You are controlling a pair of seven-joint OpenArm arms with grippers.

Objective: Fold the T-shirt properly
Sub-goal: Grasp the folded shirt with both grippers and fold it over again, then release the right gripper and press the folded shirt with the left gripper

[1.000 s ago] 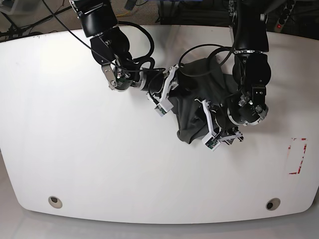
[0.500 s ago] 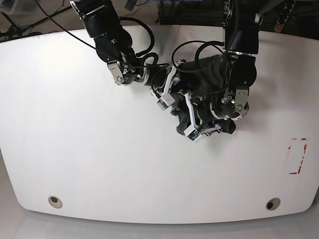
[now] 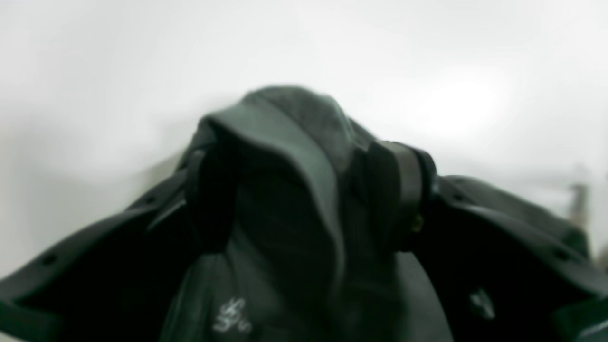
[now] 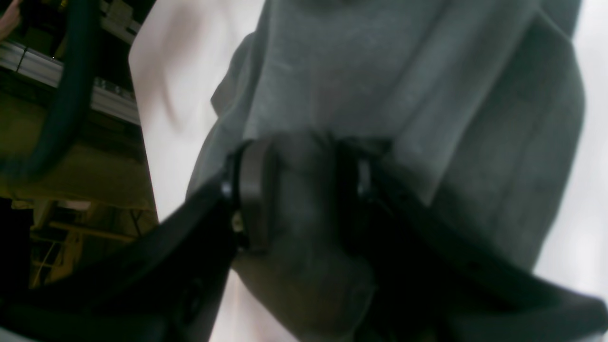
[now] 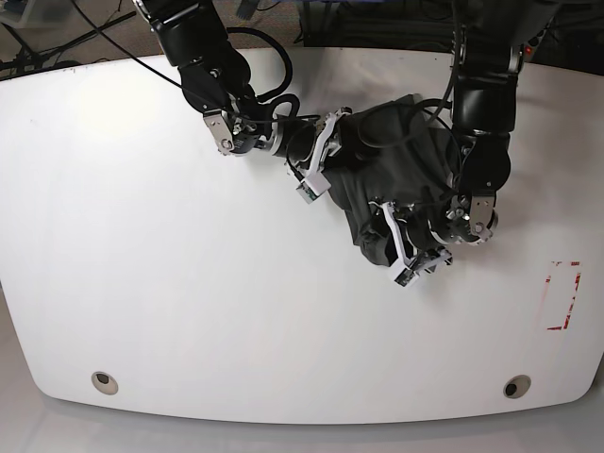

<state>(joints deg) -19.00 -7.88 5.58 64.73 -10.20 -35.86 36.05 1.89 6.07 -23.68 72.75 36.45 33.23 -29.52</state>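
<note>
The dark charcoal T-shirt (image 5: 379, 185) lies bunched in a wrinkled heap on the white table (image 5: 189, 283), right of centre toward the back. My right gripper (image 5: 321, 168) grips its left edge; in the right wrist view a fold of the T-shirt (image 4: 408, 85) sits pinched between the right gripper (image 4: 304, 185) jaws. My left gripper (image 5: 406, 253) holds the heap's lower front edge. In the left wrist view a raised ridge of the T-shirt (image 3: 294, 142) is clamped inside the left gripper (image 3: 304, 190). Most of the shirt's shape is hidden in the bunch.
A red-outlined rectangle (image 5: 563, 295) is marked on the table near its right edge. Two round holes (image 5: 105, 382) (image 5: 515, 387) sit near the front corners. Black cables (image 5: 382, 94) loop over the back of the shirt. Dark clutter lies beyond the table's far edge.
The left gripper swung left with the cloth, then came back right and forward, reshaping the heap. The right gripper crept slightly right and back, still holding the shirt's left edge.
</note>
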